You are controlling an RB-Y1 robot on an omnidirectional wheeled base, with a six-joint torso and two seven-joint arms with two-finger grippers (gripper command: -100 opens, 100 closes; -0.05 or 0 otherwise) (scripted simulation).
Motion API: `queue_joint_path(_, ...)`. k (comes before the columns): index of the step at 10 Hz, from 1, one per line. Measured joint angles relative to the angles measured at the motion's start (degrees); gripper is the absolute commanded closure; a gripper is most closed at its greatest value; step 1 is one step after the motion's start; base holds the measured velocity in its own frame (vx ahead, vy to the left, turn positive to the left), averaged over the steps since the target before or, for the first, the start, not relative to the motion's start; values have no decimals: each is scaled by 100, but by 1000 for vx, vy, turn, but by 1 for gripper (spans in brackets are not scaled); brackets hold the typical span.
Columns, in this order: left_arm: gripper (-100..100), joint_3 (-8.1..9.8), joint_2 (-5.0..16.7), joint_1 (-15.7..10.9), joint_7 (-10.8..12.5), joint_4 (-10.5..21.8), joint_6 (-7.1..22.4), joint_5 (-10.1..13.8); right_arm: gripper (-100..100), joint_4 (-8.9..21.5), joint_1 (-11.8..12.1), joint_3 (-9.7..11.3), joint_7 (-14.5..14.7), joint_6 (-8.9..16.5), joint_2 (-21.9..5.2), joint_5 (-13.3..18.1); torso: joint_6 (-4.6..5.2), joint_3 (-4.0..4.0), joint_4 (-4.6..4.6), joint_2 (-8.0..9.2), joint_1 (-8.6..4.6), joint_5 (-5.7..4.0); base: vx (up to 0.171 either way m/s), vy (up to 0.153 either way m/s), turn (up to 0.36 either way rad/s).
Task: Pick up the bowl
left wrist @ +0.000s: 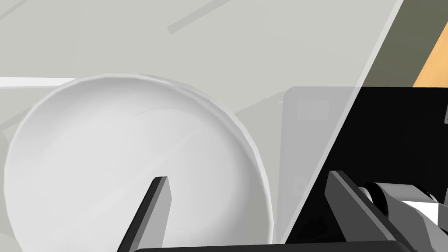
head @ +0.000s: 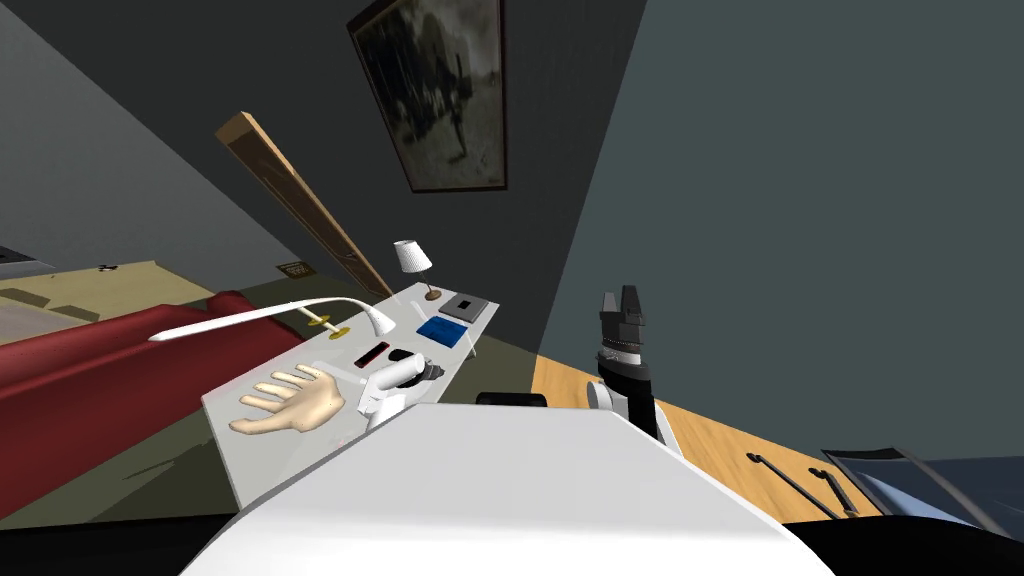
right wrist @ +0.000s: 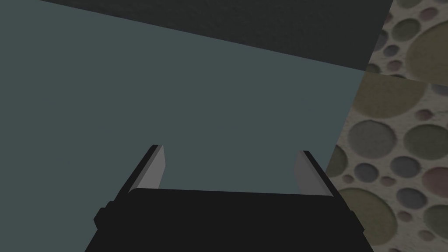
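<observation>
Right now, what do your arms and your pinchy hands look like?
My left arm is white with a dark joint near the wrist. My right arm is black above a white joint, with a ribbed silvery ring at the wrist. The left gripper and the right gripper are each a black box with two thin, flat fingers, light grey inside and dark outside.

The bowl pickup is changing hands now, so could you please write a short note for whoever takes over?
Left claw: open, straddling the rim of the white bowl, one finger over its inside, one outside.
The bowl sits on the pale table, near its edge.
Right claw: open, raised, idle.
Done: the approach.
Left: close on the rim, then lift.
</observation>
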Motion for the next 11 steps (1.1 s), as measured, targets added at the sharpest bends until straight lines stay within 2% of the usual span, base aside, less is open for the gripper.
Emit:
queue_joint_path(4,100,3,-3,4,7,0,2,3,0,0,1,0,0,0,0,0,4,-17,-7,-27,-4,-3,0,0,0)
queue_joint_path(5,0,4,-4,5,8,1,3,3,0,0,1,0,0,0,0,0,5,-17,-6,-28,-5,-4,0,0,0)
queue_joint_path(6,100,4,-4,5,8,1,3,3,0,0,1,0,0,0,0,0,5,-16,-6,-27,-6,-5,78,2,221)
queue_joint_path(11,100,-138,126,521,-400,-570,185,456,0,-1,2,0,0,-1,0,0,5,-39,-13,-69,-30,-14,125,-54,196)
